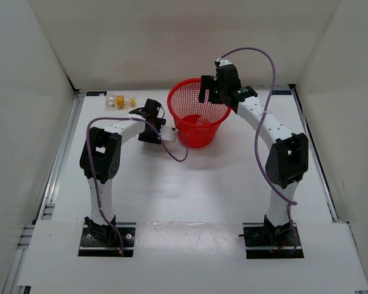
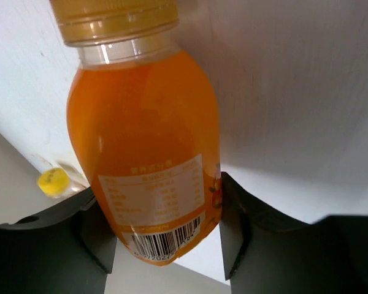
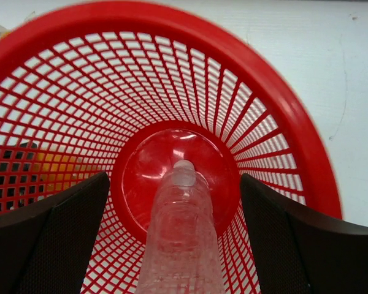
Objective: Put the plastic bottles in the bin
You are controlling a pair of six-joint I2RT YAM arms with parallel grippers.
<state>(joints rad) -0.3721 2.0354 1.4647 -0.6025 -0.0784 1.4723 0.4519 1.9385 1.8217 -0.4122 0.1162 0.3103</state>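
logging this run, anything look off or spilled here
Nothing spilled or damaged. One clear bottle with yellow cap lies on its side at the far edge of the table, outside the bin. The left gripper holds the orange bottle; the slim clear bottle is in the bin under the open right gripper.

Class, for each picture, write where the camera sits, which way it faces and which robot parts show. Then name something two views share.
Top view: above and behind the arms, facing down at the table; left arm and right arm show whole.
Left wrist: on the left arm, facing along the left fingers, which clamp the orange bottle.
Right wrist: above the bin, facing straight down into it; the open right fingers frame a clear bottle.
Shared: the bin, in top and right wrist views.
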